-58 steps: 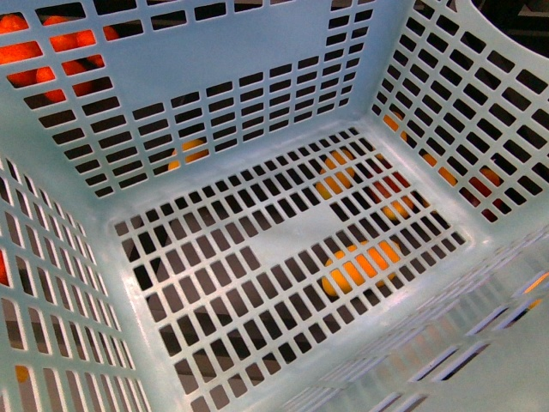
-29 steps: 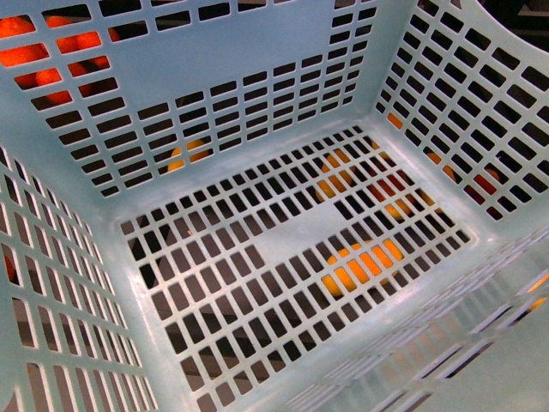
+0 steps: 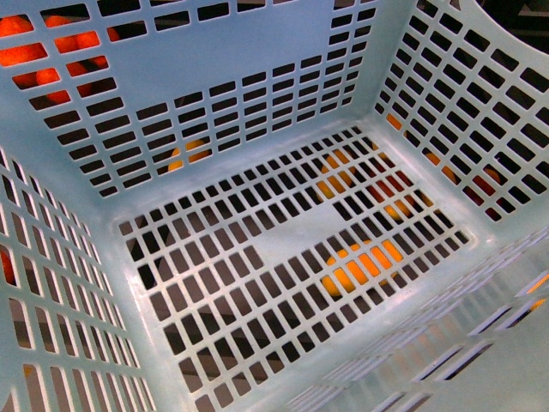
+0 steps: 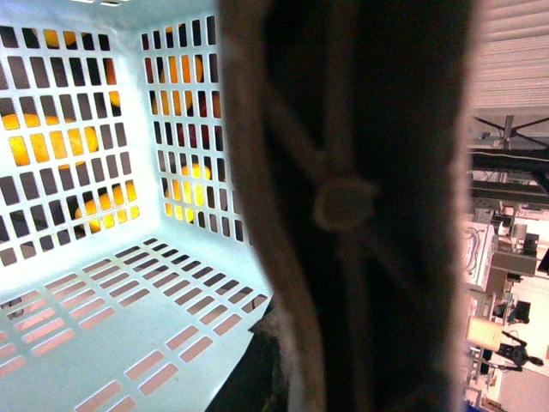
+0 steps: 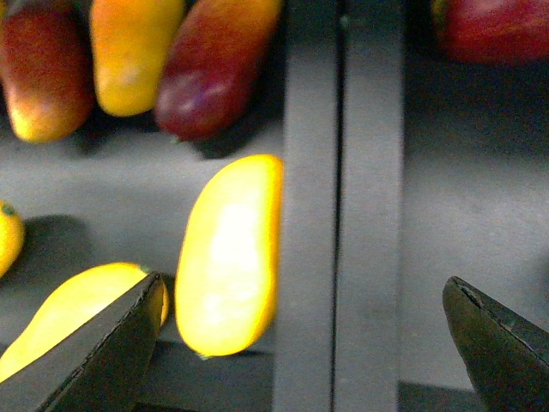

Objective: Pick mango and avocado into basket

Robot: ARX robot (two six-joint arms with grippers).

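- Counting one basket [image 3: 197,60], light blue with slotted walls and floor, filling the whole front view and seen from the inside
- Finding nothing lying on the part of the slotted floor in view
- Catching orange and red patches [image 3: 360,266] through the slots of the floor and walls, all outside the basket and too broken up for counting
- Seeing the same basket's inside in the left wrist view, with yellow-orange glowing through its slots
- Noting one broad dark band [image 4: 360,197] with brownish-pink edges, blurred and close to the left wrist lens, possibly the handle but not telling for sure
- Not making out the left pincer's fingers in any view, so not telling its state
- Counting seven fruits in the right wrist view, all lying on a dark grey surface
- Picking out the mango [image 5: 227,257], one smooth bright yellow oval, lying lengthwise against a dark rail [image 5: 343,172] of two parallel strips
- Counting three fruits in a row beyond the mango's far end: a red-and-yellow one [image 5: 39,73], an orange-yellow one [image 5: 133,51] and a dark red one [image 5: 214,64]
- Counting one red fruit [image 5: 493,30] across the rail, one yellow pear-shaped fruit [image 5: 64,313] partly behind a fingertip, and one yellow sliver [image 5: 7,236] at the frame edge
- Finding the right gripper [image 5: 302,292] spread wide, pinching nothing, hanging over the mango and rail, with the mango showing just beside one fingertip
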